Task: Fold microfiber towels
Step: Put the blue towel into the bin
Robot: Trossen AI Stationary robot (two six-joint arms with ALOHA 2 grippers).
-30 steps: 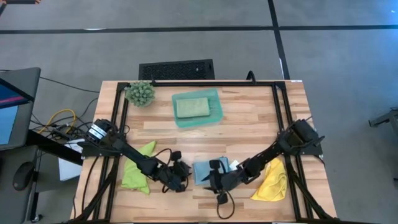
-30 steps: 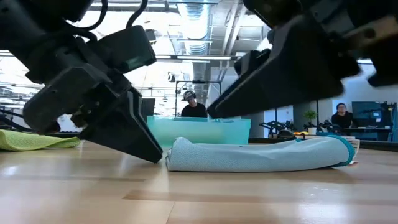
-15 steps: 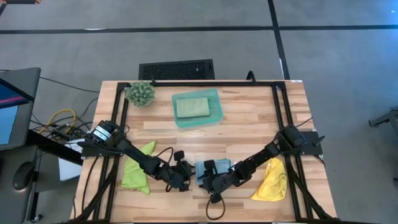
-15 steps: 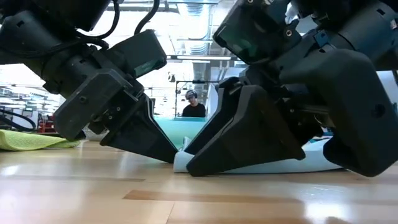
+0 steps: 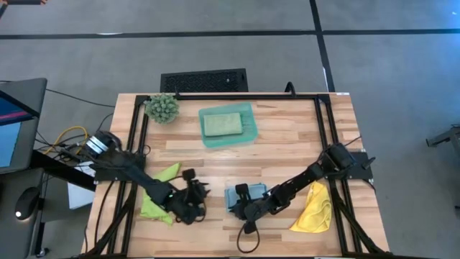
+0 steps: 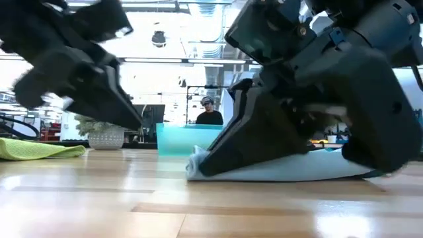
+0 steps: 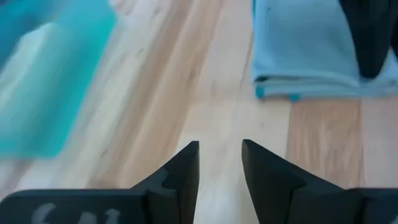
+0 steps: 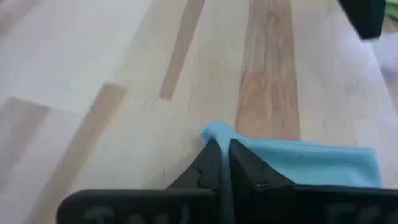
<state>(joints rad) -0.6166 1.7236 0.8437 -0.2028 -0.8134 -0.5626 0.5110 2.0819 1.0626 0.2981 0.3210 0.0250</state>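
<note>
The light blue towel point(image 5: 248, 194) lies folded at the desk's point(image 5: 287, 147) near centre, long axis running left to right. The right pincer point(image 8: 222, 163) is pressed together, pinching the towel's left edge. The left pincer point(image 7: 220, 163) hangs just left of it, fingers slightly spread, holding nothing.

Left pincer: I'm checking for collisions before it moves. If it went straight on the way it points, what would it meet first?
Probably bare table. The left pincer points along open wood between the blue towel and teal tray; depth is unclear.
</note>
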